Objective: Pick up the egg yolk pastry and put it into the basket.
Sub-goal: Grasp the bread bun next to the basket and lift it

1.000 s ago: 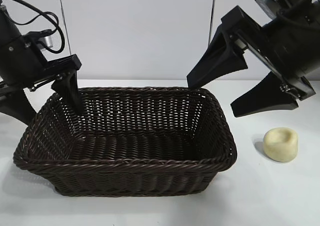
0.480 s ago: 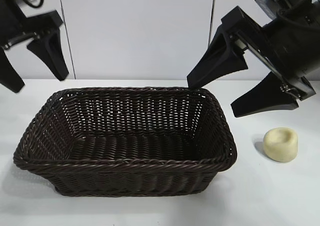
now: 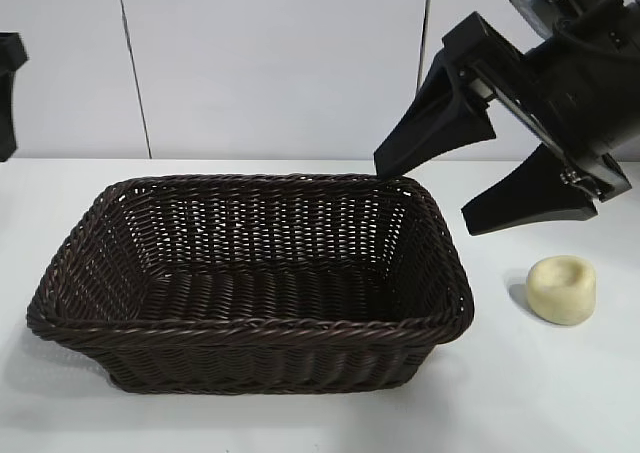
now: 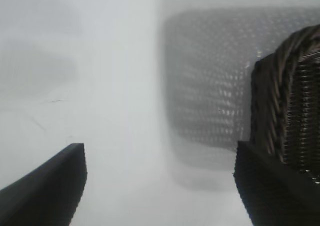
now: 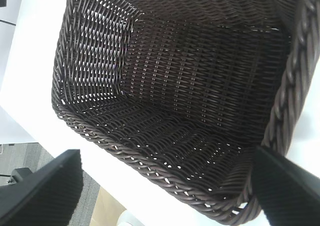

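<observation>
While right gripper hangs spread | egg yolk pastry beside basket

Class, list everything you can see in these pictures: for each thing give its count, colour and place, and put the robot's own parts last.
basket: one, dark brown wicker, centre of the table, nothing in it.
egg yolk pastry: one, pale cream-yellow, on the table beside the basket's right end.
table: one, white, under everything.
wall: white panels, behind the table.
right gripper: one, black, open, above the basket's right end and the pastry.
left gripper: one, black, open, at the far left edge, raised outside the basket.
</observation>
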### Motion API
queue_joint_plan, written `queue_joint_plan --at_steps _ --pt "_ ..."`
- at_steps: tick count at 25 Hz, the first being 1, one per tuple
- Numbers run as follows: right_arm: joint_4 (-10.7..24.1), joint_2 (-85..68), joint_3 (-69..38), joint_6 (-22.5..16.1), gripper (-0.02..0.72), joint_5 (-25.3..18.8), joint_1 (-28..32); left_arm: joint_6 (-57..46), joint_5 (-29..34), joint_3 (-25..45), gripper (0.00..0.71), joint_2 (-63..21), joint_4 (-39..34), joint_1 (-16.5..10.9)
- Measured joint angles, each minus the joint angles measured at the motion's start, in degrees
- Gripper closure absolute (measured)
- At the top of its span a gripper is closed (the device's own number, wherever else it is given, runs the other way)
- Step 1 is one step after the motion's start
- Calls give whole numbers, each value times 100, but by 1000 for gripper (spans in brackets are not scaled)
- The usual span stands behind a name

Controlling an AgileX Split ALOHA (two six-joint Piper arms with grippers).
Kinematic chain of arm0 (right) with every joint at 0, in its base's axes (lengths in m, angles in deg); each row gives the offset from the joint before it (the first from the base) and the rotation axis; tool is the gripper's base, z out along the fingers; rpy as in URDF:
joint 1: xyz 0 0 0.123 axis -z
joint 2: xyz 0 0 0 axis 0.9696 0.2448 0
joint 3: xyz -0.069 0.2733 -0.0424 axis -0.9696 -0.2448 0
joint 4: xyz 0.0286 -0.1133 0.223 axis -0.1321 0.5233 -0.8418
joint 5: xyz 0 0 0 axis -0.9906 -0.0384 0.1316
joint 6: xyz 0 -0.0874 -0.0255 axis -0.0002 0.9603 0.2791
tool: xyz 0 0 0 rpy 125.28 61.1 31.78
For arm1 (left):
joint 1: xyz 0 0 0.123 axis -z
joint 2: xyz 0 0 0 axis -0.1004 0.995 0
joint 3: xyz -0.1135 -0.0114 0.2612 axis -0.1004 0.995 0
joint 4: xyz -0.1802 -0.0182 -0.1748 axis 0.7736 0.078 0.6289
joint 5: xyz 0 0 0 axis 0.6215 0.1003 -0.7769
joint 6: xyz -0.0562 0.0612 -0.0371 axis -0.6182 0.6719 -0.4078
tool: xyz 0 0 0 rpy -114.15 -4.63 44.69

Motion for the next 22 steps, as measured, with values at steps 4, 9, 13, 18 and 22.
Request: queue_joint_plan --at_steps 4,9,13,18,22 --pt "0 0 0 0 50 -5 0 55 326 0 121 -54 -13 -143" --pt "0 0 0 0 50 -10 0 55 696 29 121 -500 -19 -143" --pt "0 0 0 0 50 -16 0 194 785 339 121 -1251 -122 -143" --pt "2 0 0 0 50 -16 0 211 865 1145 121 -2703 -306 -143" --pt "2 0 0 0 50 -16 0 211 869 1873 121 -3936 -306 -143"
